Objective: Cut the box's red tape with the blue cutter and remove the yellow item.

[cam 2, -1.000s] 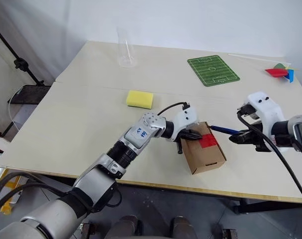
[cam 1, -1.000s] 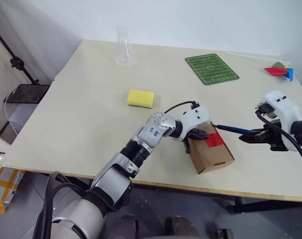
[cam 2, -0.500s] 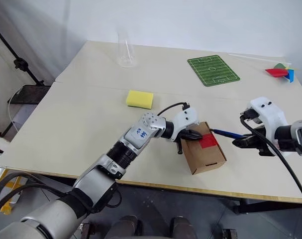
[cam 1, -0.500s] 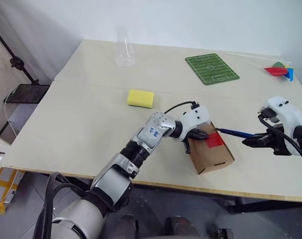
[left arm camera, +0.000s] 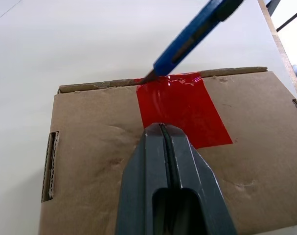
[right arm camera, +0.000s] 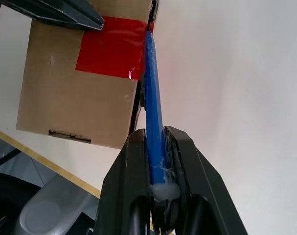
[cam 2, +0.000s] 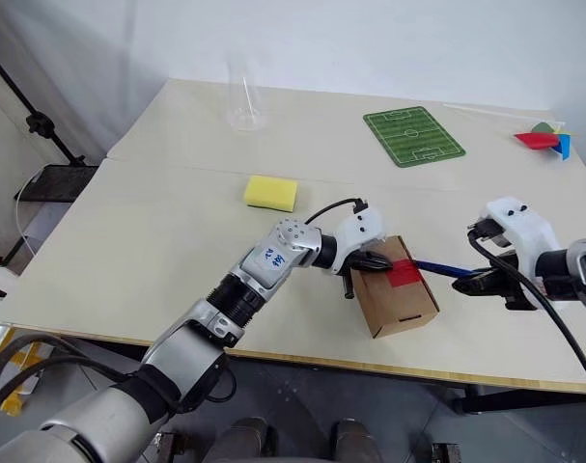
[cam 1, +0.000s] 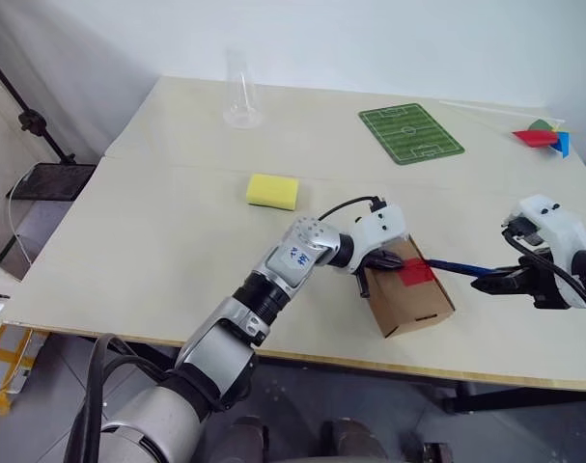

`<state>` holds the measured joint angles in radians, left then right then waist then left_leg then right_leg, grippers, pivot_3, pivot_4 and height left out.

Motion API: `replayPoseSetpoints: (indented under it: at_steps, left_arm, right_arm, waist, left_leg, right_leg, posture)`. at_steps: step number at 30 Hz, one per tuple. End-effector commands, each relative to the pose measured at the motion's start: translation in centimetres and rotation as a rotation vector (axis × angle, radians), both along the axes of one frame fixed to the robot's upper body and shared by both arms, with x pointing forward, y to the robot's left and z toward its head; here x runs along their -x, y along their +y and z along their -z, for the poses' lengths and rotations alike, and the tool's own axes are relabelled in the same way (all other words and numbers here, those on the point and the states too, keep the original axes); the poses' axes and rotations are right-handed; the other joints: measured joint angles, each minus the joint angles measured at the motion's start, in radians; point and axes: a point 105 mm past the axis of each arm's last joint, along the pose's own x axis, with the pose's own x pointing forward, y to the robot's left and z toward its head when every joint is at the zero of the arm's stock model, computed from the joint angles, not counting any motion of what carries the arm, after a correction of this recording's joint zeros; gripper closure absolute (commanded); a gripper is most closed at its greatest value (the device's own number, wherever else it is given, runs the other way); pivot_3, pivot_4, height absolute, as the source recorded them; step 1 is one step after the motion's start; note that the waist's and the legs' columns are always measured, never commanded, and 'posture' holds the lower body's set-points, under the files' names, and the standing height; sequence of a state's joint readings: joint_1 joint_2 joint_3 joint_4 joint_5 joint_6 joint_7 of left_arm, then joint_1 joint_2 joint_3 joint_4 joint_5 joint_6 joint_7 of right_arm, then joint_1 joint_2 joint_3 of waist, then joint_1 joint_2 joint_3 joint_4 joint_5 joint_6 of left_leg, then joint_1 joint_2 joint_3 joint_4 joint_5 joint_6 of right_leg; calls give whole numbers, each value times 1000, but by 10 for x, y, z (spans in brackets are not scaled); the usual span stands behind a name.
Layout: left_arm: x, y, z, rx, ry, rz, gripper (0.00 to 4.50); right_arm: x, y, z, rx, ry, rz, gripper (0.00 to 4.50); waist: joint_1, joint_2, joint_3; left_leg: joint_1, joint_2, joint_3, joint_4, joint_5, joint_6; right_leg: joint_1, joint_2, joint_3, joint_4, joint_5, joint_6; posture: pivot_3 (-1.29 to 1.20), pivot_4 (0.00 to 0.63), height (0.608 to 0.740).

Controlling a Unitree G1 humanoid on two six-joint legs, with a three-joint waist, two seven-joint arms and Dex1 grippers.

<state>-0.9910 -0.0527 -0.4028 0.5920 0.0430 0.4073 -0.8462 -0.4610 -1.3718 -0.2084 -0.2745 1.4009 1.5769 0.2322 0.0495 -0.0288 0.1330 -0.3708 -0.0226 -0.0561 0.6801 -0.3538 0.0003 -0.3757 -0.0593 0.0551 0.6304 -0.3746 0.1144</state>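
The small brown cardboard box [cam 1: 408,294] sits on the pale beige table [cam 1: 157,241], near the front edge, w/ the short bright red tape strip [left arm camera: 182,105] stuck across its top seam. A slot cut-out shows on the box's end face.

Left gripper [left arm camera: 161,132] has its two black fingers pressed fully together, nothing between them; the tips rest on the box top right at the near edge of the red tape, pinning the carton down.

Right gripper [right arm camera: 157,147] is clamped on the slim dark blue cutter [right arm camera: 152,83], gripping it at the rear end. The cutter reaches across from the robot's right, and its tip meets the box at the top edge where the red tape folds over. Tip appears to be touching the tape edge, though whether it has broken through is hard to tell. The tape surface looks whole and glossy in the left wrist view.

Elsewhere on the table, well apart from the box: a flat rectangular yellow sponge [cam 1: 273,191] behind it, a clear glass flask [cam 1: 240,93] at the far left, a green football-pitch mat [cam 1: 410,133] at the far middle, and a red paper pinwheel w/ blue and green parts [cam 1: 542,136] at the far right.
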Motion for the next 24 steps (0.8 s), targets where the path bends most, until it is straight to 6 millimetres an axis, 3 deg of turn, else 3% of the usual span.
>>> replayPoseSetpoints:
  at_steps: [1,14,18,22,24]
  left_arm:
    - [1,25,59,-170,162,-81,4500]
    - [-1,26,61,-190,151,-90,4500]
    - [-3,27,57,-166,154,-106,4500]
    - [-8,21,22,33,143,-78,4500]
    - [-7,19,-16,201,156,-23,4500]
  right_arm:
    - [12,-1,-3,31,43,-22,4334]
    - [23,-9,-10,79,136,-28,4334]
    - [14,-10,-25,46,35,-22,4334]
    - [8,-37,-72,17,-195,77,4334]
    - [16,-44,-83,-18,-262,87,4334]
  waist:
    - [0,0,0]
    - [-1,1,1]
    - [-1,1,1]
    - [0,6,4]
    - [1,7,4]
  left_leg:
    - [0,0,0,0,0,0]
    - [0,0,0,-1,-1,1]
    - [0,0,0,-2,-1,1]
    - [-1,0,0,-2,-1,1]
    - [-1,0,0,-3,-1,0]
  right_leg:
    - [0,0,0,0,0,0]
    - [0,0,0,-2,0,0]
    - [0,0,0,-3,0,0]
    - [0,0,0,-2,0,0]
    - [-2,0,0,-2,0,0]
  posture:
    - [0,150,740]
    - [0,150,740]
    - [0,150,740]
    - [0,150,740]
    - [0,150,740]
